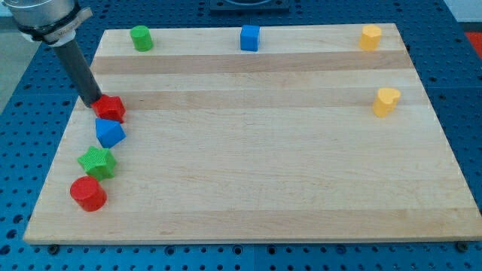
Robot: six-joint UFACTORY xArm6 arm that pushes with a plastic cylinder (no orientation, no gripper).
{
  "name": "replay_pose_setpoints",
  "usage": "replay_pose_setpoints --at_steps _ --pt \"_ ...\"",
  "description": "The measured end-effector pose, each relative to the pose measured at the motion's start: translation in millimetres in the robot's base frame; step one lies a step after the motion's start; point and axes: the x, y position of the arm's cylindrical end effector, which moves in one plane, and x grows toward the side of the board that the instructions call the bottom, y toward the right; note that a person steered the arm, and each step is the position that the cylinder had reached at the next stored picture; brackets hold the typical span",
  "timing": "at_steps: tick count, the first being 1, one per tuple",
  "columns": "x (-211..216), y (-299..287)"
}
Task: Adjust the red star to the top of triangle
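The red star (111, 108) lies near the board's left edge, just above the blue triangle (109, 133) and almost touching it. My tip (91, 102) rests against the red star's upper left side. The dark rod slants up to the view's top left corner.
A green star (97, 162) and a red cylinder (88, 193) lie below the blue triangle. Along the top edge stand a green cylinder (141, 38), a blue cube (250, 38) and a yellow block (370, 37). A yellow heart (386, 102) sits at the right. The wooden board (263, 150) lies on a blue perforated table.
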Motion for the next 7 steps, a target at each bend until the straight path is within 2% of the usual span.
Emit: replay_pose_setpoints --at_steps 7 --pt "0.0 17.6"
